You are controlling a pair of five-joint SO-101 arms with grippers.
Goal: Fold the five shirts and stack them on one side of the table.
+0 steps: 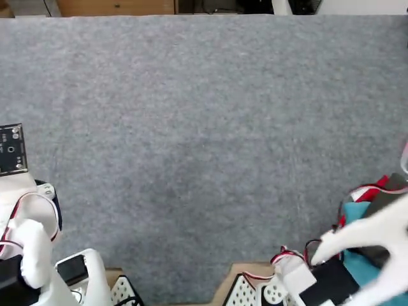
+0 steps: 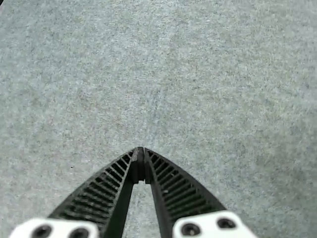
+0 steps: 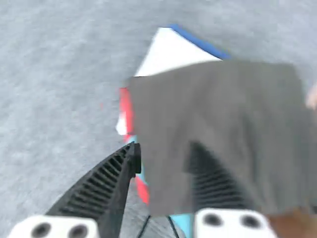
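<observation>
Left end effector (image 2: 140,154): clenched, tips pointed down at the counter (image 2: 163,69).
Right end effector (image 3: 163,148): released, fingers above gray shirt (image 3: 223,119).
Shirts (image 1: 361,209): piled at counter's near right edge.

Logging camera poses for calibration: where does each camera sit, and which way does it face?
High view: fixed above, looking down on the table; left arm and right arm at its near edge.
Left wrist view: on the left arm, looking past the shut left claw at the table.
Right wrist view: on the right arm, looking past the open right claw at the shirt stack, grey shirt topmost.
Shared: high and right wrist views show the shirt stack.
</observation>
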